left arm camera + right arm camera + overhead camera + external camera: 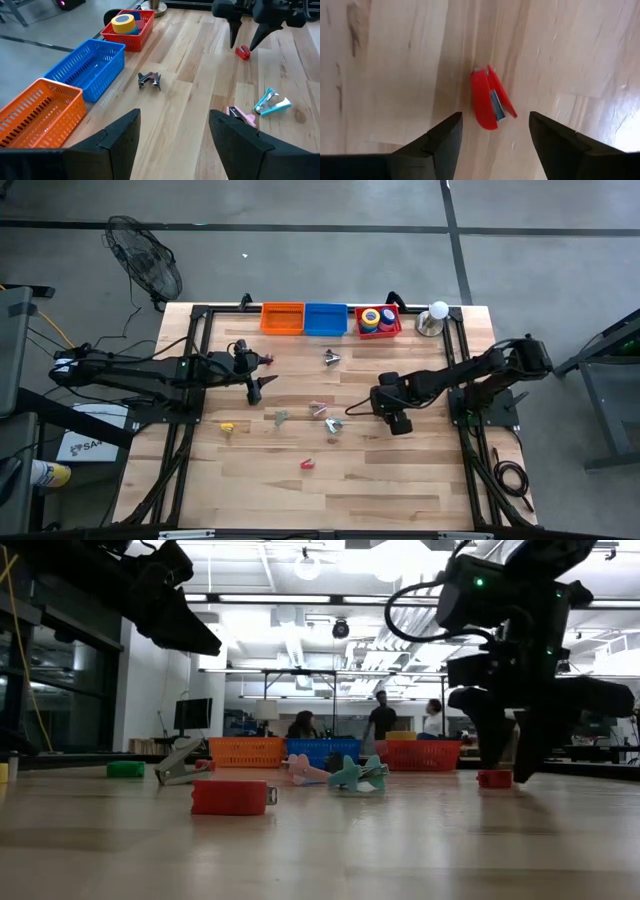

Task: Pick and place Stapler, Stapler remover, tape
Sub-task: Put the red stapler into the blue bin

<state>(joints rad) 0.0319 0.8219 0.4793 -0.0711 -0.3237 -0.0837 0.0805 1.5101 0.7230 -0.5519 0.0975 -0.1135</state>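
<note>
Right end effector (495,145) gapes wide above a red stapler (491,100), seemingly clear of it; left end effector (172,145) wide, empty.

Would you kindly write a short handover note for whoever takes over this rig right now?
Left gripper: open, empty, hovering mid-table.
Right gripper: open, fingers either side of a red stapler lying on the table.
Done: tape rolls sit in the red bin.
Left: red stapler, pink piece, teal piece and grey remover lie loose; none seen in the orange bin or blue bin.
</note>
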